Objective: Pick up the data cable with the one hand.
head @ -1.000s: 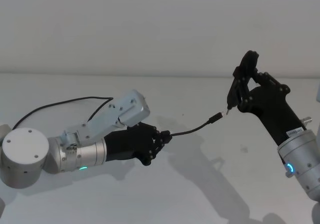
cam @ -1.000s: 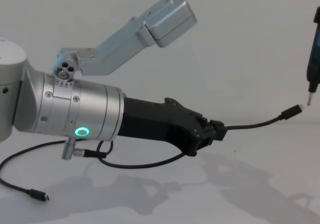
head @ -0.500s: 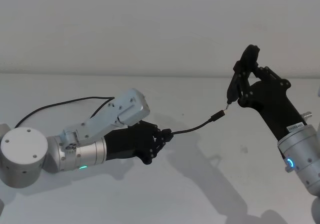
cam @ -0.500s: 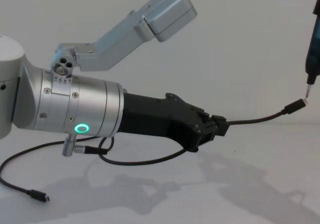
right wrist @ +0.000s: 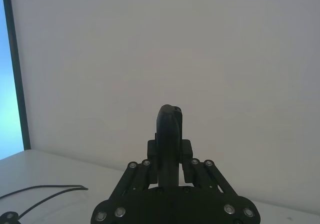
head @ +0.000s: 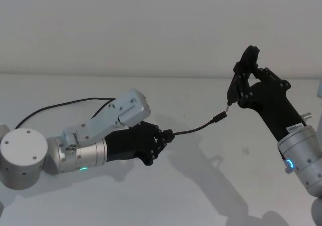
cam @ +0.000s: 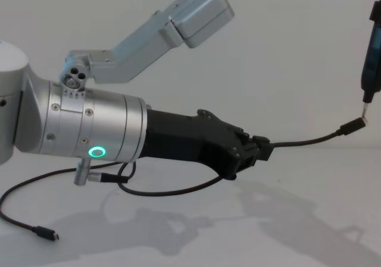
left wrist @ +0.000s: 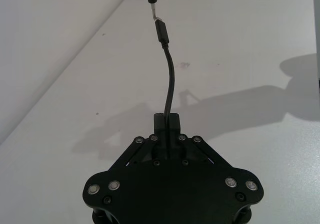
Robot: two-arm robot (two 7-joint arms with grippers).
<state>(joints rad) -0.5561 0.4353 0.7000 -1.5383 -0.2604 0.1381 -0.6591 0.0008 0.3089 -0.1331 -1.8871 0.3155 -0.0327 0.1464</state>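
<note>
A plain white wall backs a bare white surface (head: 201, 196). The left pincer (head: 163, 138) is pinching the cable (head: 193, 130) a short way behind its plug (head: 218, 118), which juts toward two o'clock, clear of the surface and just at the metal tip of the slim black device (head: 236, 87) pinched in the right pincer (head: 240, 92). The cable's slack trails back under the left arm. To do it well, hold the pinch firm and lift slowly, so the slack follows without snagging.

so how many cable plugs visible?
2. One plug is raised in the air at the tip of the device in the right pincer; the other plug lies on the table, lower left.
</note>
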